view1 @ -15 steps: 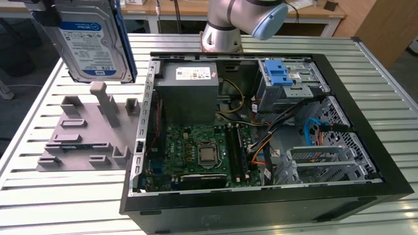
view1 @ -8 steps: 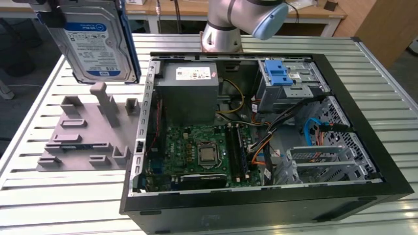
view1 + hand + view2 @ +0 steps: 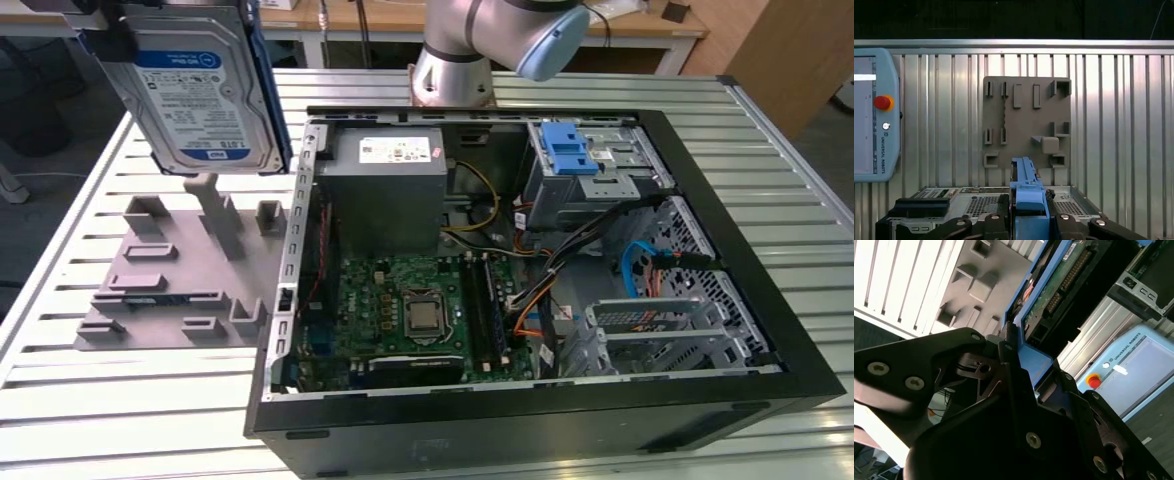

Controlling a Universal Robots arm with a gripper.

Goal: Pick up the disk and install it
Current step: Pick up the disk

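Note:
The disk (image 3: 200,90), a silver drive with a white-and-blue label in a blue carrier, hangs upright in the air at the exterior view's upper left, above the grey fixture plate (image 3: 174,270). My gripper (image 3: 174,15) is shut on its top edge. In the second wrist view the black fingers (image 3: 1004,365) clamp the blue carrier (image 3: 1036,360), and the disk's green circuit board (image 3: 1064,280) faces the camera. The first wrist view looks down past the gripper (image 3: 1029,217) along the carrier's blue edge (image 3: 1029,192) to the fixture plate (image 3: 1026,120).
The open black computer case (image 3: 534,420) lies on the slatted metal table (image 3: 107,400), with a grey power supply (image 3: 387,165), motherboard (image 3: 414,310), a drive bay with a blue latch (image 3: 574,155) and a lower drive cage (image 3: 654,330). A teach pendant (image 3: 874,115) lies beside the fixture.

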